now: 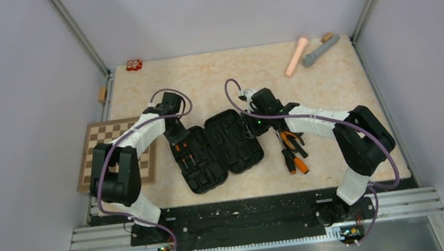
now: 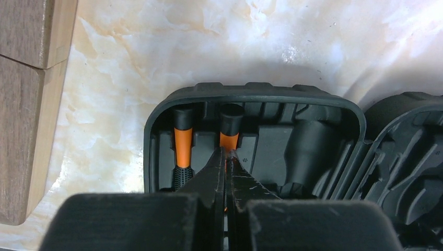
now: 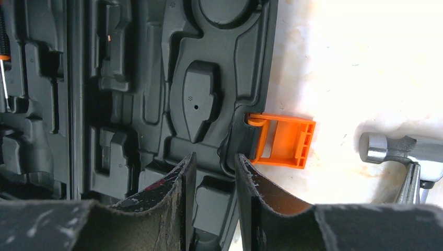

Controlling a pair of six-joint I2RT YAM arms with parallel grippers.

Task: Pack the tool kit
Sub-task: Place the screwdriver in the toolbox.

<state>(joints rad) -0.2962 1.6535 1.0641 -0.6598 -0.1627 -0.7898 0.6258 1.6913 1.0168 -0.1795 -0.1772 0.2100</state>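
**Case** (image 1: 234, 142): black clamshell, lying open and flat with its moulded slots facing up. The orange latch (image 3: 279, 141) sticks out from the rim of the right half.

**Contents so far:** two screwdrivers in the case's left half. The first screwdriver (image 2: 183, 142) lies in the slot nearest the outer wall. The second screwdriver (image 2: 230, 137) lies in the next slot inward, its black cap against the far wall.

**Not yet packed:** the pliers (image 1: 293, 144) and other loose tools lie on the table just right of the case. A hammer (image 3: 389, 149) lies beyond the latch.

**Left gripper** (image 2: 225, 154): over the case's left half, fingers pressed together. Its tip sits on the orange handle of the second screwdriver. A thin orange line shows through the seam, so it appears to be pushing the tool rather than pinching it.

**Right gripper** (image 3: 215, 159): fingers parted, one on each side of the right half's rim, just beside the latch. Whether they bear on the rim cannot be told.

**Step in hand (judged):** seating the second screwdriver.

**Handling notes:**
- Press straight down along the handle's centre line.
- A push off to one side could roll the screwdriver out of its groove or skid the case.
- The right gripper is best kept bracing the rim so the case stays put.
- Check that the handle sits level with the first screwdriver before lifting away.

**Unrelated:** the chessboard (image 1: 118, 153) left of the case, and the pink and grey cylinders (image 1: 309, 52) well beyond its far right.
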